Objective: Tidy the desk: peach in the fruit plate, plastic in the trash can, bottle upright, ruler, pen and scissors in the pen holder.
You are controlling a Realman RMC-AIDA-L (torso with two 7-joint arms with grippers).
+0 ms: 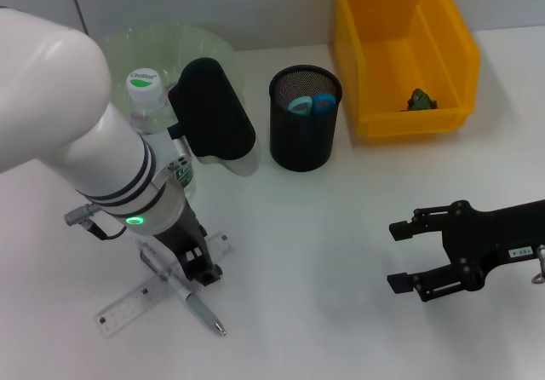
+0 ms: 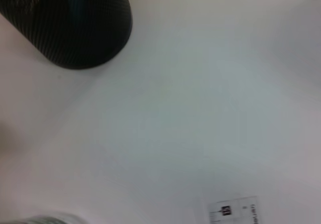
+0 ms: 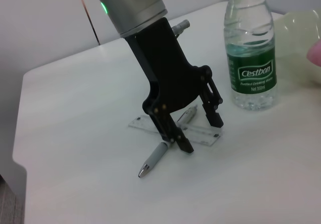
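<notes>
Right wrist view, left claw [image 3: 200, 133] spread, straddling pen [image 3: 159, 155], ruler [image 3: 203, 132]

A broad stretch of bare table [image 1: 315, 252] is left open between the left gripper [image 1: 197, 265] and the right gripper [image 1: 407, 256], and free passage is offered there. The near-left area is crowded: the ruler [image 1: 136, 299] and pen [image 1: 203, 313] are straddled by the left gripper's spread fingers, with the upright bottle [image 3: 250, 48] close behind. The far side is blocked by the pen holder [image 1: 304, 129], whose mouth is partly filled by scissors handles [image 1: 311, 103], and by the yellow bin [image 1: 400, 52] beside it. Almost no gap is left between holder and bin.
</notes>
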